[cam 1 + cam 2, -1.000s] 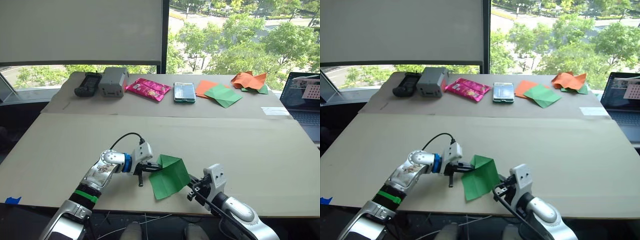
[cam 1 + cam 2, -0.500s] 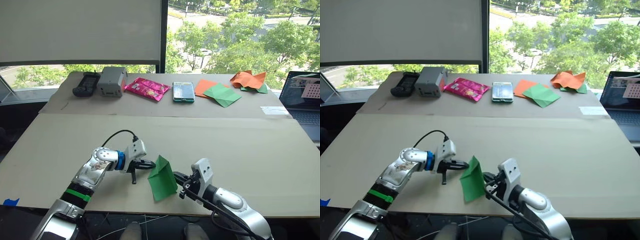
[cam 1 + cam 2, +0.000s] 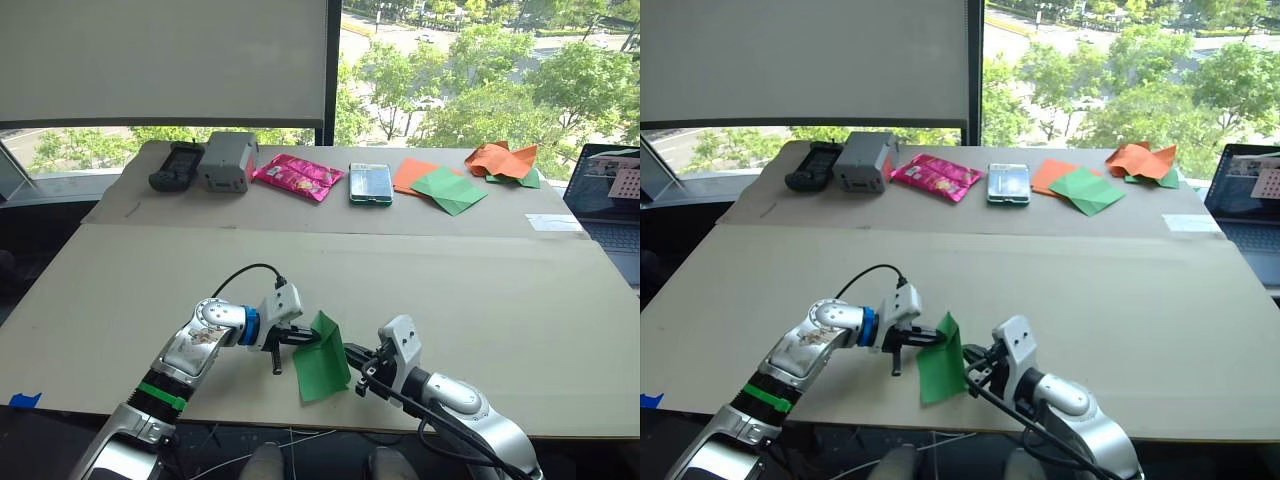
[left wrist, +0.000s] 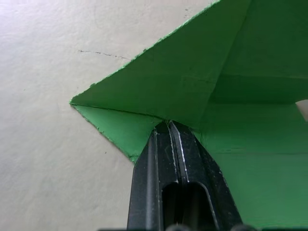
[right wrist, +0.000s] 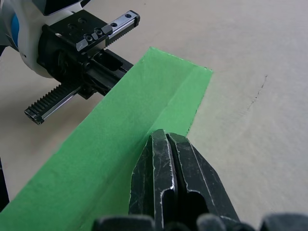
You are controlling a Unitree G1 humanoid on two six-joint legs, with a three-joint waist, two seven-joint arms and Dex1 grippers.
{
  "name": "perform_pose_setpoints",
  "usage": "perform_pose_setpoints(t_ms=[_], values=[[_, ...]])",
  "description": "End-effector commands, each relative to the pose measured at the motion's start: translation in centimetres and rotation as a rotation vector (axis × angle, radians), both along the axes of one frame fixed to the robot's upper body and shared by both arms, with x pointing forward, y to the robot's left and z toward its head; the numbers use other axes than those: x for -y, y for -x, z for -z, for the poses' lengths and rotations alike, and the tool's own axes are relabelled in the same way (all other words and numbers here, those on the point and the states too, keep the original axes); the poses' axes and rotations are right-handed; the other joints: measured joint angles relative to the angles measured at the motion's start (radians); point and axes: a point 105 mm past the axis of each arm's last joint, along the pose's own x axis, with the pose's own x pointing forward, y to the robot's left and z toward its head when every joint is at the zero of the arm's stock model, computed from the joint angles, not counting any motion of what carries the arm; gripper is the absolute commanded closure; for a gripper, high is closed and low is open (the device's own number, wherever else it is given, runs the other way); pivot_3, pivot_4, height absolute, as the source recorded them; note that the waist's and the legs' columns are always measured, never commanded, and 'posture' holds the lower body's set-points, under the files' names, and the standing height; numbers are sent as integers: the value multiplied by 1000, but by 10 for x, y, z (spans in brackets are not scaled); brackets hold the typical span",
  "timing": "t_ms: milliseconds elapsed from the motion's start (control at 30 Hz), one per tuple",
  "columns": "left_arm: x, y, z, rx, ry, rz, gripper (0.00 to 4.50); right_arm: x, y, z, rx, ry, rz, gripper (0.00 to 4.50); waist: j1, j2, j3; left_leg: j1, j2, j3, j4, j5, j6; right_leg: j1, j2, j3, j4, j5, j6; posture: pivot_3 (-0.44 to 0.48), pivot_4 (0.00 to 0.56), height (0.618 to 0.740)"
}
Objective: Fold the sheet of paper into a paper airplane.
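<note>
Beige desk [image 3: 480, 290], near edge: we hold the sheet of paper [image 3: 322, 360] folded and partly raised. Left pincer [image 3: 303, 337] and right pincer [image 3: 352, 352] each pinch an opposite edge, fingers pressed together.

No legible text, label, brand, number or sign anywhere. Print on the pink packet [image 3: 296, 177], well beyond the left gripper [image 3: 304, 337], too small to read. Marks on the laptop screen [image 3: 612, 183], far out past the right gripper [image 3: 349, 352], likewise unreadable. Nothing written on the sheet of paper [image 3: 322, 362] pinched between the two.
</note>
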Motion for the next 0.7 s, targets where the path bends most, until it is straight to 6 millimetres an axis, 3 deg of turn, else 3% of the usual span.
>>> perform_pose_setpoints(t_ms=[33,267,500,700], values=[[3,-3,1,13,1,5,4468,-5,-2,-11,50,-14,-20,4500,0,0,0,0,0,0,0,0,0,0,0,0,0,0,0,0,150,720],[11,-3,-1,9,19,18,4468,-14,-5,-13,62,-15,-48,4500,0,0,0,0,0,0,1,0,0,1,0,0,1,0,0,0,150,720],[-10,-1,4,-6,-12,-26,4468,-23,-10,-8,65,18,-75,4500,-3,0,0,2,0,0,1,0,1,1,0,1,5,0,0,0,150,720],[-35,-3,-6,8,-16,-113,4468,-28,-18,-1,50,55,-82,4500,-5,-1,0,4,0,0,1,0,1,0,1,1,10,0,0,0,150,720]])
